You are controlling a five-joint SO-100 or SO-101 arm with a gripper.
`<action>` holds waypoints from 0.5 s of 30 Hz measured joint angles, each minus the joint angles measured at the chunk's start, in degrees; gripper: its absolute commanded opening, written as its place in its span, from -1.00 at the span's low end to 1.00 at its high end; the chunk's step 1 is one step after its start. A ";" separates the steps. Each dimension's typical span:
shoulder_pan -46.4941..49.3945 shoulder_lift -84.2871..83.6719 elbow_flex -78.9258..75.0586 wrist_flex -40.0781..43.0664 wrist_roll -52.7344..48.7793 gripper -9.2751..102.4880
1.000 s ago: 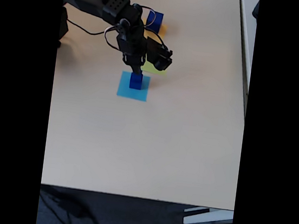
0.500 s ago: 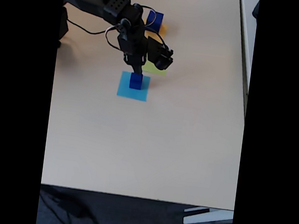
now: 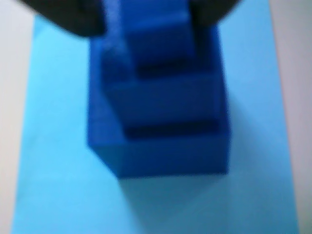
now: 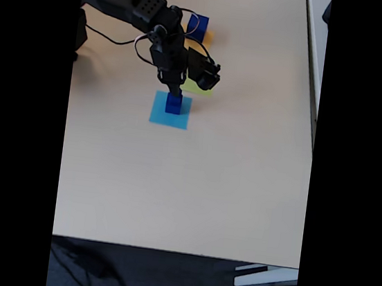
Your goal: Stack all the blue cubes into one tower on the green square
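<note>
Blue stack of three cubes (image 3: 161, 107) sits on light blue square (image 3: 53, 146), not green square (image 4: 196, 87). Your gripper (image 3: 155, 22) opens at top cube. Lift crooked and cubes may drag, topple onto tabletop (image 4: 186, 184).

Four blue cubes (image 4: 173, 104); three coloured squares (image 4: 158, 113); one arm (image 4: 134, 8).
</note>
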 measured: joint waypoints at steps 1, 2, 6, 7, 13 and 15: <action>0.00 0.00 0.00 0.00 0.00 -0.67; 0.00 0.00 0.09 0.00 0.00 -0.66; 0.00 0.00 0.18 -0.18 0.00 -0.64; 0.00 0.00 0.18 -0.18 0.00 -0.63; -0.62 0.00 0.18 -1.41 0.00 -0.60; -1.41 0.00 0.18 -1.67 0.00 -0.59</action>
